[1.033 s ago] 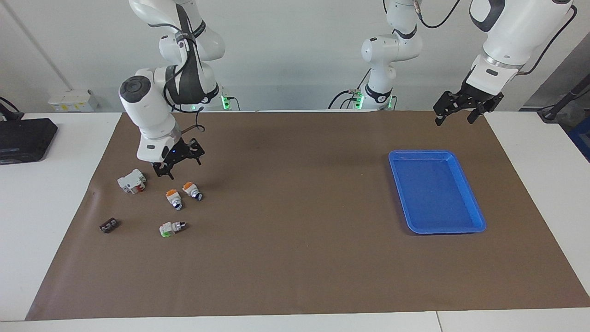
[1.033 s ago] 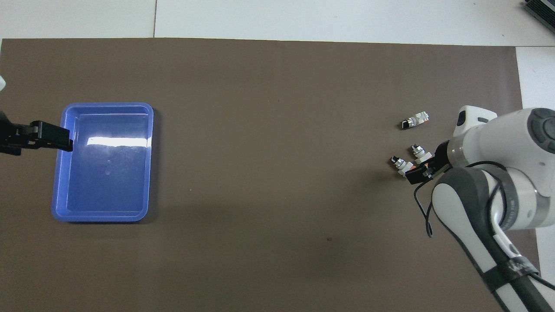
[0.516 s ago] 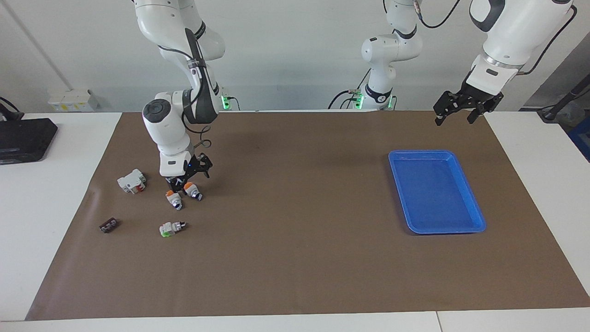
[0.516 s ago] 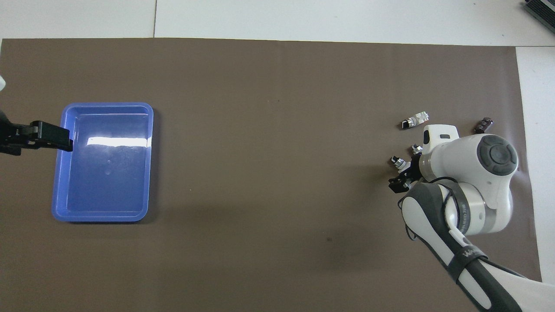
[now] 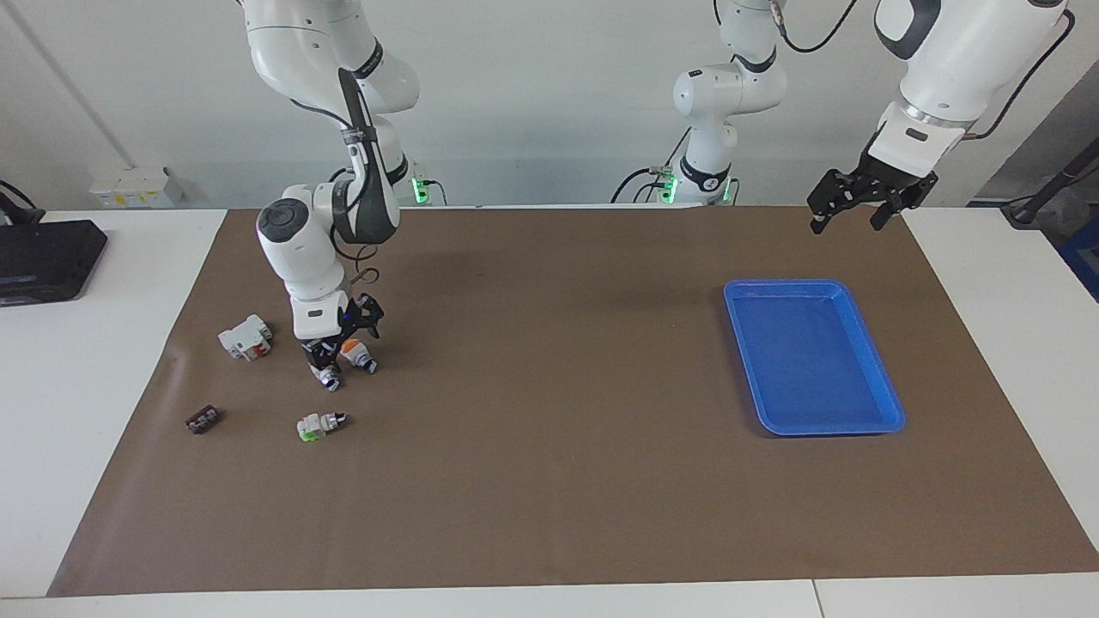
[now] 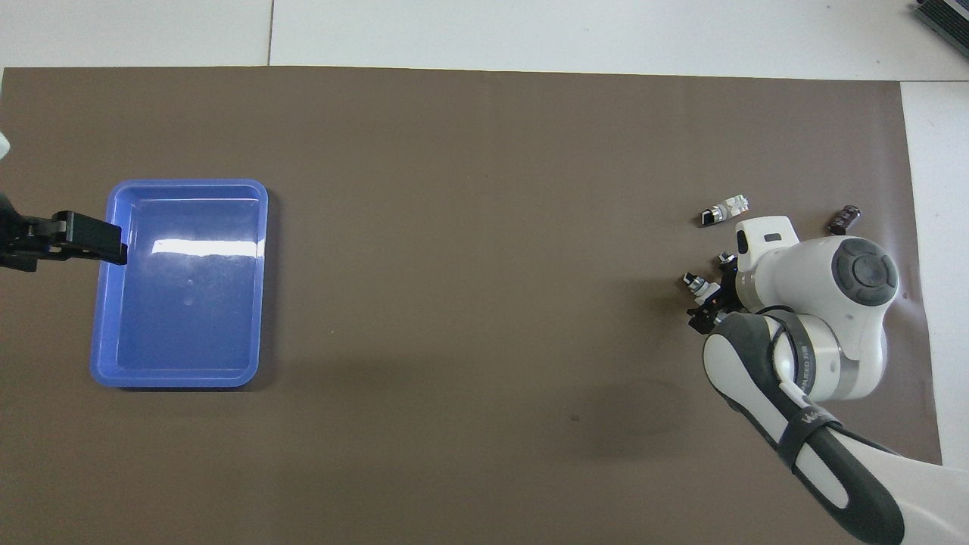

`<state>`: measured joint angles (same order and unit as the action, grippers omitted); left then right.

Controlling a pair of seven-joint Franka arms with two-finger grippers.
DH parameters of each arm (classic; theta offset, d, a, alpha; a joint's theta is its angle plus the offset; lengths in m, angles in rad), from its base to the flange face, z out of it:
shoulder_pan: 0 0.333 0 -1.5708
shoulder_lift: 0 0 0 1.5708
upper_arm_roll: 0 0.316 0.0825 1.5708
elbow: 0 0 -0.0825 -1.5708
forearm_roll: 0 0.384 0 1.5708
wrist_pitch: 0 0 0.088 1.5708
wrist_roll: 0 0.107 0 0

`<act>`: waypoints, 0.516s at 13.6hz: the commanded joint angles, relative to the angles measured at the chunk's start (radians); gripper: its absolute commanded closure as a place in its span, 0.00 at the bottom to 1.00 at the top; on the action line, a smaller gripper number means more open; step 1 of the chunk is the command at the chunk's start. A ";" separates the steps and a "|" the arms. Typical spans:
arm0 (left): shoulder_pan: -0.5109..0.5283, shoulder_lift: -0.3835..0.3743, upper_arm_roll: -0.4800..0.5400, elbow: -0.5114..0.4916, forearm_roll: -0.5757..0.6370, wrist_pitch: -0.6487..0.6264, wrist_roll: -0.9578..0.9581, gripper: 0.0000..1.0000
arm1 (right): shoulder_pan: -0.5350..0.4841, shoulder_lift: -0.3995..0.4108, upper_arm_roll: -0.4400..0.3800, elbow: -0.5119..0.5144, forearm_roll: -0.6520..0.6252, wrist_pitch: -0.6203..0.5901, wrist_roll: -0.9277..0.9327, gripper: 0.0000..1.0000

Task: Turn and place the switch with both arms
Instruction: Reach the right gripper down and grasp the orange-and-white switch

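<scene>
I have the right tool [image 5: 330, 350] down at the pair of orange switches near the right arm's end of the surface, fingers spread and released, nothing gripped yet. Target switch [image 5: 326, 372] sits right under the tool, mostly hidden by it; second orange switch [image 5: 357, 354] lies just beside, nearly touching. Risk, as I judge it: one finger lands on or nudges the neighbour as I close, so I grab both or skew the target and lose the turn. Green switch [image 5: 315, 425] sits closer to the surface's outer edge, clear of the grasp. White block [image 5: 245, 336] and black ridged piece [image 5: 203, 419] sit toward the short edge, apart. Left tool [image 5: 852, 206] waits released, high over the mat's corner by the blue tray [image 5: 871, 360]. The surface's middle is open for a handover.
</scene>
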<state>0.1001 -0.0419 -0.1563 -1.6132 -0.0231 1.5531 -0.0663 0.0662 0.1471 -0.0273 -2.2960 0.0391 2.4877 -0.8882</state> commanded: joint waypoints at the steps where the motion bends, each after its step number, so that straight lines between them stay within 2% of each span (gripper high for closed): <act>1: 0.004 -0.024 0.000 -0.027 0.009 0.005 -0.009 0.00 | -0.017 -0.023 0.006 -0.061 0.018 0.022 -0.046 0.10; 3: 0.004 -0.024 0.000 -0.027 0.009 0.005 -0.009 0.00 | -0.017 -0.024 0.006 -0.063 0.018 0.026 -0.086 0.27; 4: 0.004 -0.024 0.000 -0.027 0.011 0.005 -0.009 0.00 | -0.017 -0.023 0.007 -0.062 0.018 0.030 -0.095 0.42; 5: 0.004 -0.024 0.000 -0.027 0.009 0.005 -0.009 0.00 | -0.014 -0.023 0.007 -0.062 0.018 0.030 -0.094 0.74; 6: 0.004 -0.024 0.000 -0.027 0.009 0.005 -0.009 0.00 | -0.014 -0.023 0.007 -0.060 0.018 0.030 -0.095 0.90; 7: 0.004 -0.024 0.000 -0.027 0.011 0.005 -0.009 0.00 | -0.017 -0.021 0.006 -0.056 0.018 0.028 -0.095 0.97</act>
<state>0.1001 -0.0419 -0.1563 -1.6132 -0.0231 1.5531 -0.0663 0.0623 0.1319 -0.0268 -2.3311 0.0391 2.4960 -0.9501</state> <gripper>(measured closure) 0.000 0.441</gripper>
